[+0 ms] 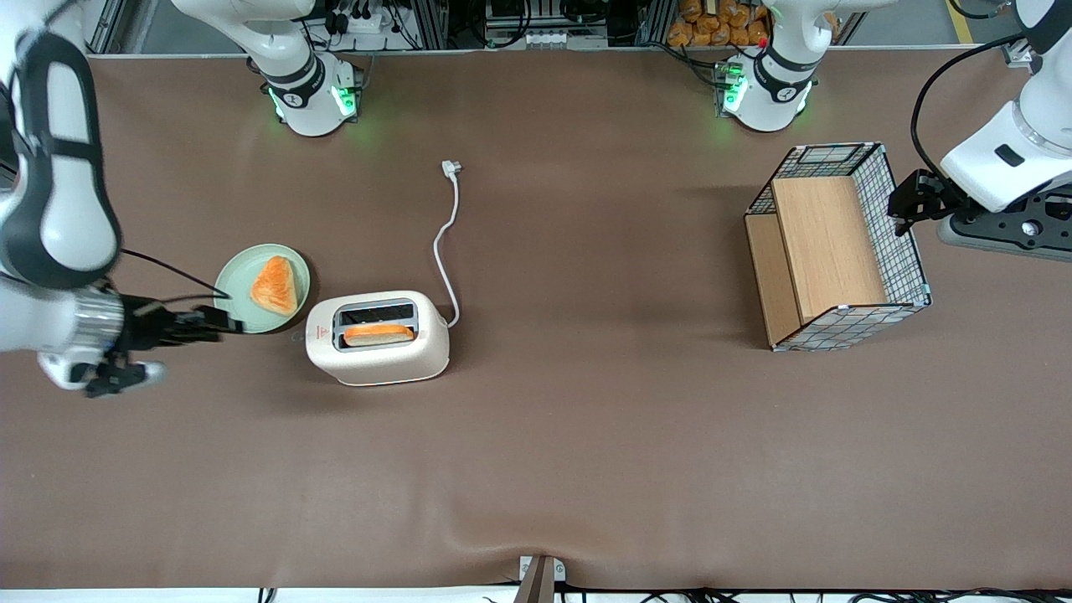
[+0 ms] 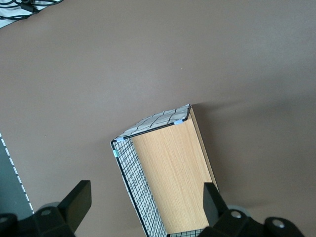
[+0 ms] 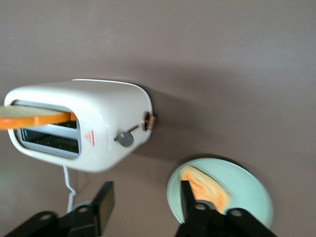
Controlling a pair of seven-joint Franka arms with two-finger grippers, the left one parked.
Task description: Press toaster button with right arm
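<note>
— Where's the cream-white two-slot toaster with the rounded corners?

— On the brown table mat, toward the working arm's end, its long axis running along the table's length. A slice of toast sits in the slot nearer the front camera; the white power cord trails away unplugged.

— And the small grey rounded toaster button?

— It juts from the short end by the red logo — the end that faces the slim black gripper. That is the relation that matters: the lever lies off to the side of the tool, along the toaster's long axis.

— What's the gripper doing?

— Its fingers are spread apart, pinching nothing. It hangs over the edge of the pale green round plate carrying a triangular toast piece, just beside the toaster's button end but apart from it.

— The white, black-banded right arm?

— Bent in from the table's end, wrist tilted steeply, fingers pointing mostly down at the table. I'd judge it is drawing back, away from the toaster.
</note>
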